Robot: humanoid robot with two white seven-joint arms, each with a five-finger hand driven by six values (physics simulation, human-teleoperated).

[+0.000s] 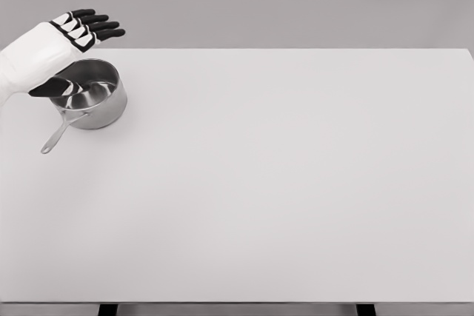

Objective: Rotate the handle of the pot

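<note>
A small steel pot (96, 98) stands on the white table (281, 183) at the far left. Its thin handle (58, 135) points toward the front left. My left hand (83, 31) hovers above the pot's back rim, fingers stretched out flat to the right and the thumb hanging down over the pot's left edge. It holds nothing and does not touch the handle. The right arm is out of sight.
The table's far edge runs just behind the pot and its left edge lies close to the handle tip. Black table legs (107, 308) show under the front edge.
</note>
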